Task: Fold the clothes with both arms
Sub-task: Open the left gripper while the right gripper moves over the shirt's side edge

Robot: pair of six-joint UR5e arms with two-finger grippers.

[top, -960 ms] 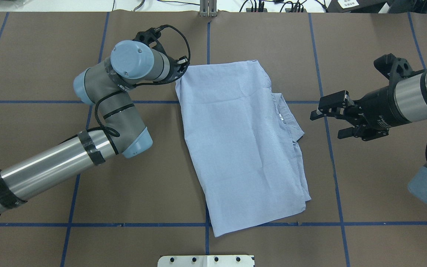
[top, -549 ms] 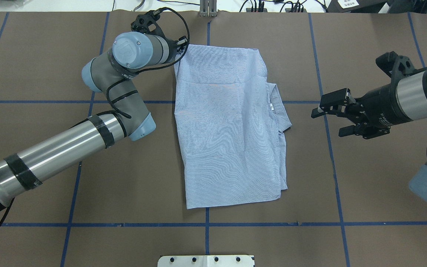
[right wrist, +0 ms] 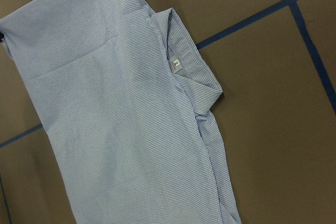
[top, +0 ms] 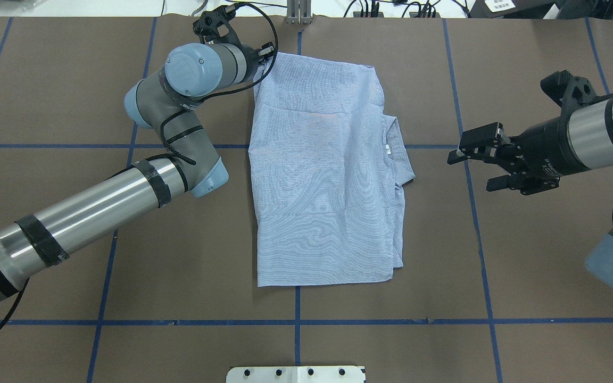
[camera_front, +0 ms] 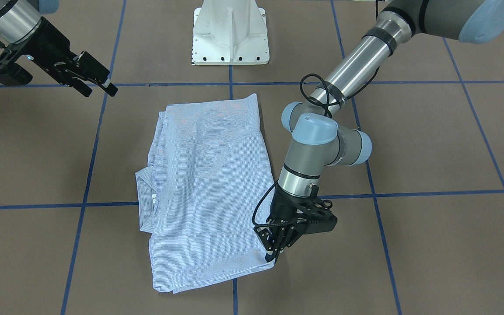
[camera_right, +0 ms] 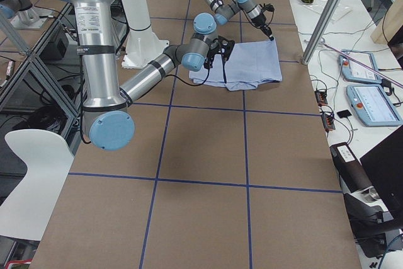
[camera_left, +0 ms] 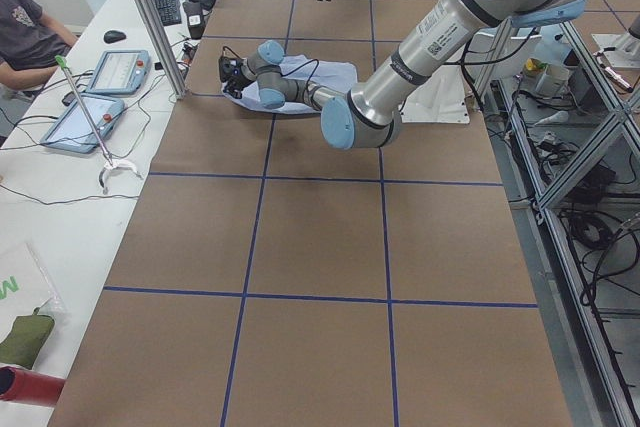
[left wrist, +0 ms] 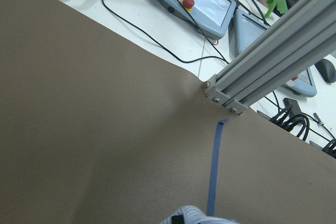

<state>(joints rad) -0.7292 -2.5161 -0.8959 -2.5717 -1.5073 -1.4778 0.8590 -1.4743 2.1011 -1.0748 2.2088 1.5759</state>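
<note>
Just out from the pedestal base (camera_front: 230, 30) the folded shirt (top: 328, 186) is lying flat, farther out the right gripper (top: 470, 171) is hovering wide open clear of it, and farthest the left gripper (camera_front: 274, 253) is pinching its corner, likely risking a one-sided pull skewing the fold.

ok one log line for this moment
left gripper: shut on corner of light blue striped shirt | right gripper: open, apart from shirt

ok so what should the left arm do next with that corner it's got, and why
Probably open the jaws and lift clear. The left gripper is shut on the far corner of the shirt, yet the shirt lies flat, folded and roughly squared to the blue lines. The right gripper hovers open beside the collar.
</note>
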